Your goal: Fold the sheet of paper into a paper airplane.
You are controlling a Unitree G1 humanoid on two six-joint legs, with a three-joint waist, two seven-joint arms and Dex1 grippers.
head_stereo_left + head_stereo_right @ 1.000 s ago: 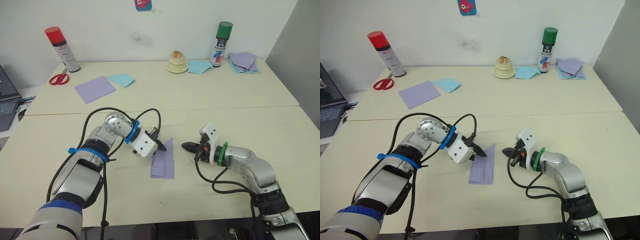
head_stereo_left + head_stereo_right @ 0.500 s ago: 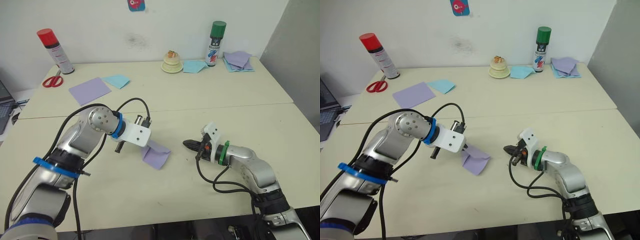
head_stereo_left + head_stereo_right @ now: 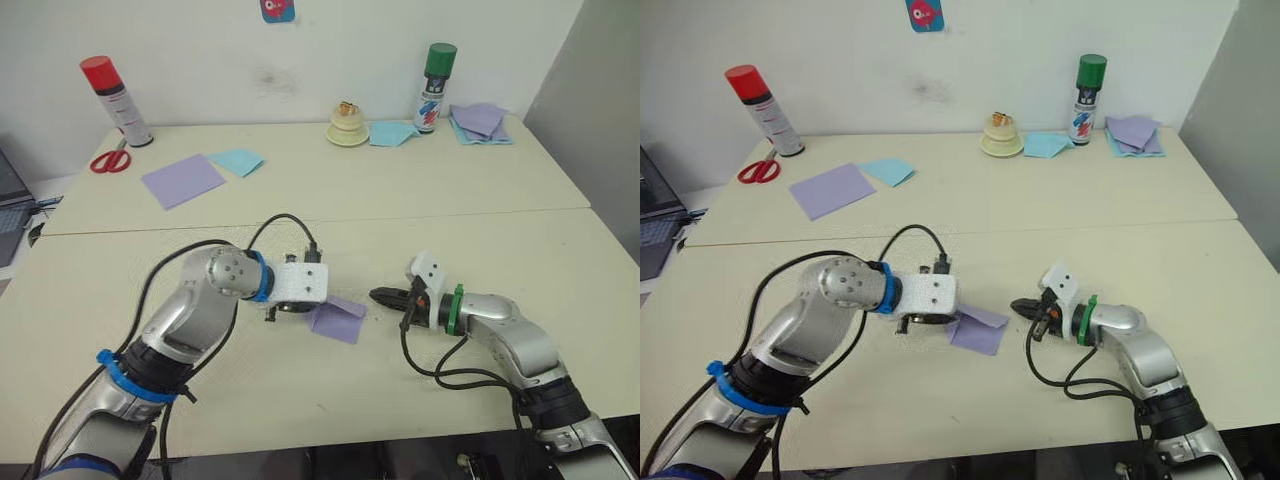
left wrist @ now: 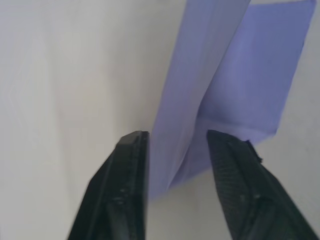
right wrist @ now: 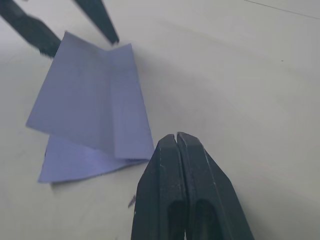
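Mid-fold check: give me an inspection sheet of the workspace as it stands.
Surface: cream table, seam running across it.
Job's things: folded sheet of paper lying between the pincers, one flap raised.
Clutter: flat lavender square, pale blue sheet, scissors, red-capped can, green-capped can, paper stack at the far edge.
Grippers: left pincer open, straddling the raised flap; right pincer shut, apart from the paper.
Cables: black cable looping over the left wrist.
Surroundings: white wall.

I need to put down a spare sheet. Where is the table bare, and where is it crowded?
Bare: the near right corner of the table, past the right gripper, and the middle between the purple square and the cake. Crowded: around the folded paper at the left gripper.
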